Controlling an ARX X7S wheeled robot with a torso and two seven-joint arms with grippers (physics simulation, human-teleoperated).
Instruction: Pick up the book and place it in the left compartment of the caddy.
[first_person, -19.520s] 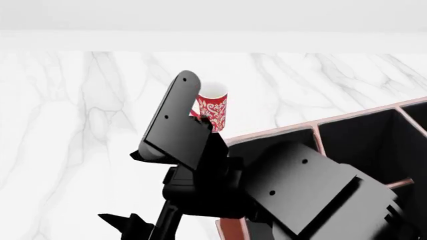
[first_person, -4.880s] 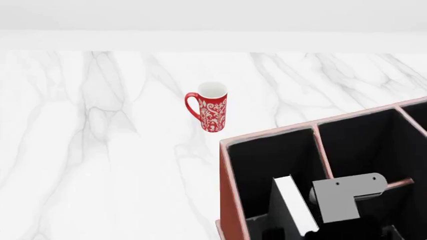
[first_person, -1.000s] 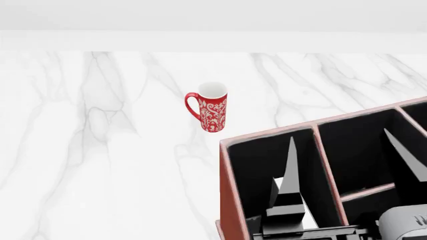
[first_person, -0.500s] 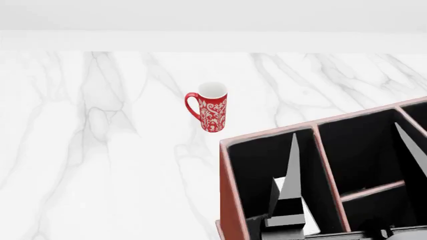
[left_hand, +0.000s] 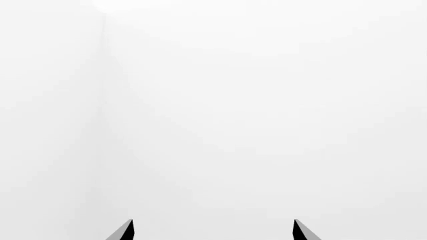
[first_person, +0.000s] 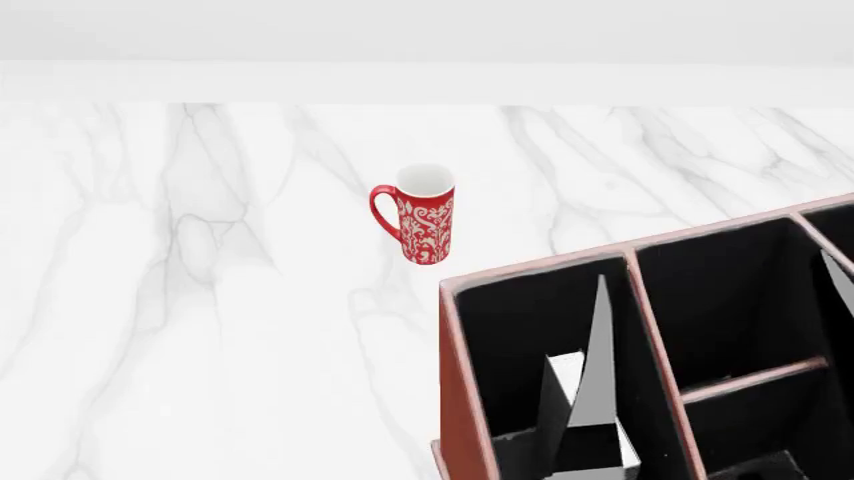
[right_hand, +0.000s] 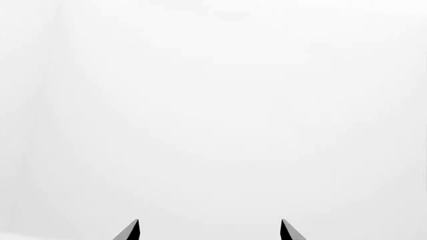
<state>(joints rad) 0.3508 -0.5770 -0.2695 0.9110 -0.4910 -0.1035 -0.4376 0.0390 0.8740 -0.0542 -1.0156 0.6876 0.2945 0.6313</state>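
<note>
The black book (first_person: 566, 374) with white page edges stands upright inside the left compartment (first_person: 514, 335) of the reddish-brown caddy (first_person: 462, 400), at the head view's lower right. No gripper holds it. Two grey pointed fingertips (first_person: 597, 350) rise from the bottom edge over the caddy, far apart, one in front of the book and one at the right edge; which arm they belong to I cannot tell. In the left wrist view my left gripper (left_hand: 213, 225) is open on blank white. My right gripper (right_hand: 209, 225) is open too, with nothing between its fingers.
A red patterned mug (first_person: 424, 226) stands on the white marble table (first_person: 200, 300), just beyond the caddy's far left corner. The caddy's other black-lined sections (first_person: 721, 300), split by a pinkish crossbar, lie to the right of the book.
The two fingertips over the caddy have drifted right and lower in the head view, and the grey wrist at the bottom right is still partly in the frame. The book stays put.
</note>
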